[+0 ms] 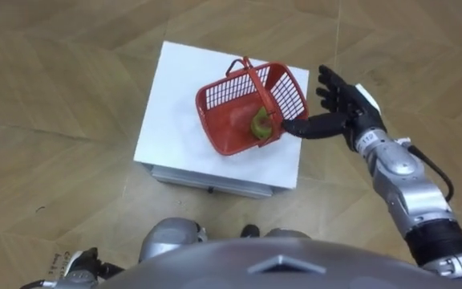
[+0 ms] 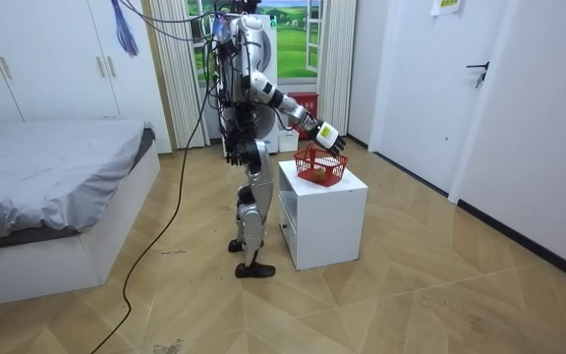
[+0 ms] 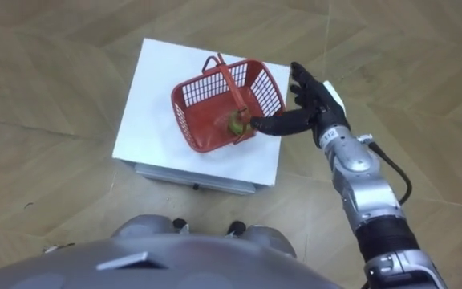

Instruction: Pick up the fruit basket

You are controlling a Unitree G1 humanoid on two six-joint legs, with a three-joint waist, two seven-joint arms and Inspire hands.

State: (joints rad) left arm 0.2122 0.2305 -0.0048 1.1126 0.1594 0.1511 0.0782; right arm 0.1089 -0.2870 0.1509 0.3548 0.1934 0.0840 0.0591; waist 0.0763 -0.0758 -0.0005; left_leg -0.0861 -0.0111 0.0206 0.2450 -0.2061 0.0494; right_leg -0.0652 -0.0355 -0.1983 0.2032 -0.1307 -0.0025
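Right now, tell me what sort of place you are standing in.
Most likely a bedroom: a bed with grey bedding, tall white wardrobes behind it, and a curtained window. The red basket sits on a small white cabinet.

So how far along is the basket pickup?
Done: right hand is beside the red basket, thumb near its rim. In hand: nothing; fingers open, handle ungripped. To do: grasp the handle and lift the basket off the white cabinet.

Herringbone wood floor (image 2: 440, 295), grey bed (image 2: 37, 187), white wardrobes (image 2: 47, 59), curtained window (image 2: 293, 39), white door (image 2: 425, 88)
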